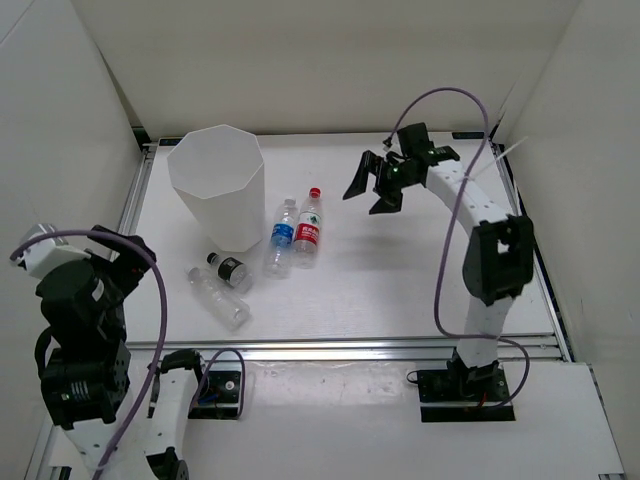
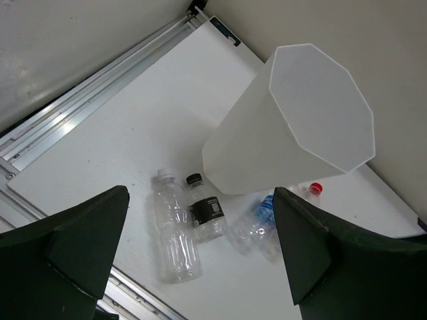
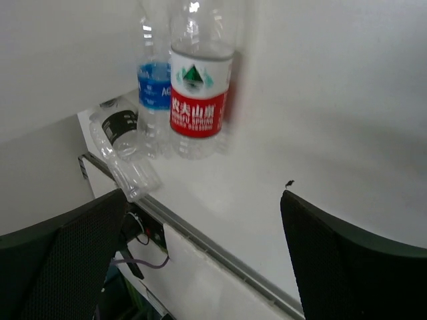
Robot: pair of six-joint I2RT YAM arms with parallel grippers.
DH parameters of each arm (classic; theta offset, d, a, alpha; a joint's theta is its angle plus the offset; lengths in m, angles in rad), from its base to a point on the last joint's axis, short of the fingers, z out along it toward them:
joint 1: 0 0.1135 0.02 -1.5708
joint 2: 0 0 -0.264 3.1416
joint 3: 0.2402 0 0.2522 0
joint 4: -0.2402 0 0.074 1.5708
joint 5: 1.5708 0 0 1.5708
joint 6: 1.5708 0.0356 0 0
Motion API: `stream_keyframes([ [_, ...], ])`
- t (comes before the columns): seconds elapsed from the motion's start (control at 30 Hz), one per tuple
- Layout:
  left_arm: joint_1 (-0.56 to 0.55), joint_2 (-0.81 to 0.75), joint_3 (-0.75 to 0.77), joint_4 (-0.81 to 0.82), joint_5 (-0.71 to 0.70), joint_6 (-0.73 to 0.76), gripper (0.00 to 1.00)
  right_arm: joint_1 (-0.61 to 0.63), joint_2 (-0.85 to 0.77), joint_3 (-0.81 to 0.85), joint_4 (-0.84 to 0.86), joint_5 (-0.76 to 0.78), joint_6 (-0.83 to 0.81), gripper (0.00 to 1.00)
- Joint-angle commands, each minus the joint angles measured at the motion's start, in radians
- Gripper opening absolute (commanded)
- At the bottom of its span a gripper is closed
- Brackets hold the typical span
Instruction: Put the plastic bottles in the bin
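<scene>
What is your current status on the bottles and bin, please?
Left hand open, right hand open. Four bottles on table beside bin, none inside. Nothing blocking.

From where I stand, both arms are white tubes jointed by chunky black housings. The left arm (image 1: 85, 340) is bolted at seven o'clock of the surface (image 1: 400, 290), the right arm (image 1: 490, 260) at five. A purple cable (image 1: 438, 290) loops along each. The right end effector (image 1: 372, 190) has black wedge fingers (image 3: 67, 267) and a small green light (image 1: 396, 168). The left end effector (image 2: 200, 200) is the same matte black.

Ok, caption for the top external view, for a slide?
Four plastic bottles sit beside the upright white bin; the right gripper hovers open nearby, holding nothing.
</scene>
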Motion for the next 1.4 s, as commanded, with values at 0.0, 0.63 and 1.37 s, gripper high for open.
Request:
stream_keyframes([
  [0.0, -0.025, -0.044, -0.021, -0.004, 0.009, -0.056, 1.00, 0.008, 0.168, 0.163, 0.006, -0.052, -0.044, 1.00],
  [0.63, -0.053, 0.048, -0.035, -0.039, -0.060, -0.082, 1.00, 0.092, 0.723, 0.625, 0.051, -0.311, 0.026, 1.00],
  [1.37, -0.053, 0.048, -0.070, -0.014, -0.031, -0.100, 1.00, 0.088, 0.691, 0.438, 0.040, -0.333, -0.006, 0.49],
])
